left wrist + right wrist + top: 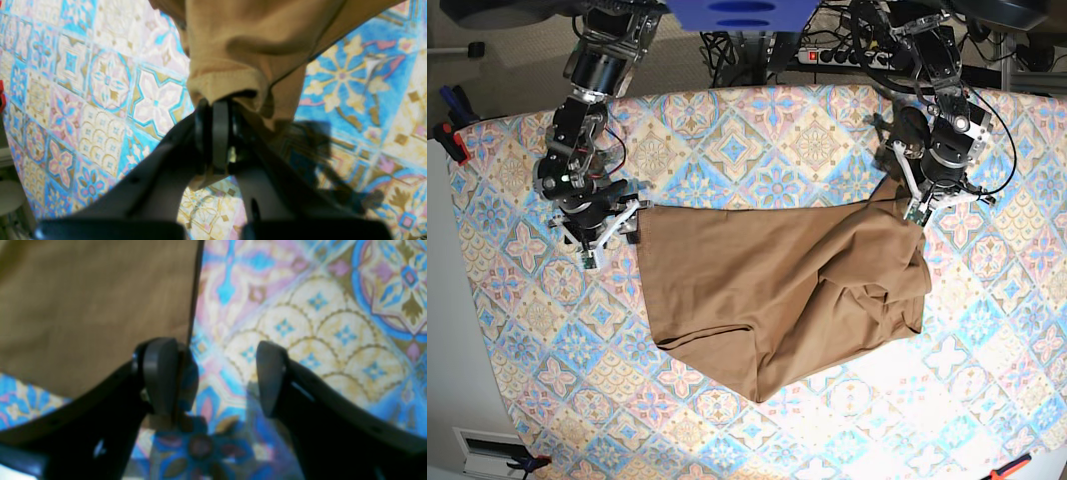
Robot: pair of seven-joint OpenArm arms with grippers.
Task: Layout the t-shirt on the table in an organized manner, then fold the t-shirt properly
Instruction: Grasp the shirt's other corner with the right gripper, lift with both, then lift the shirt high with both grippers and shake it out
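The tan-brown t-shirt [777,280] lies partly spread on the patterned table [727,130], bunched and creased on its right side. My left gripper [914,210] is at the shirt's upper right corner. In the left wrist view it [220,113] is shut on a gathered fold of the t-shirt [253,43], which is lifted off the table [100,83]. My right gripper [627,222] stands open at the shirt's upper left corner. In the right wrist view its [215,376] jaws are wide apart, and one finger [160,373] sits right at the t-shirt [83,306] edge, over the table [317,323].
A power strip [837,55] and cables lie beyond the table's far edge. A red clamp [452,140] grips the left edge and an orange one [1007,468] shows at the bottom right. The table's left edge runs near my right arm.
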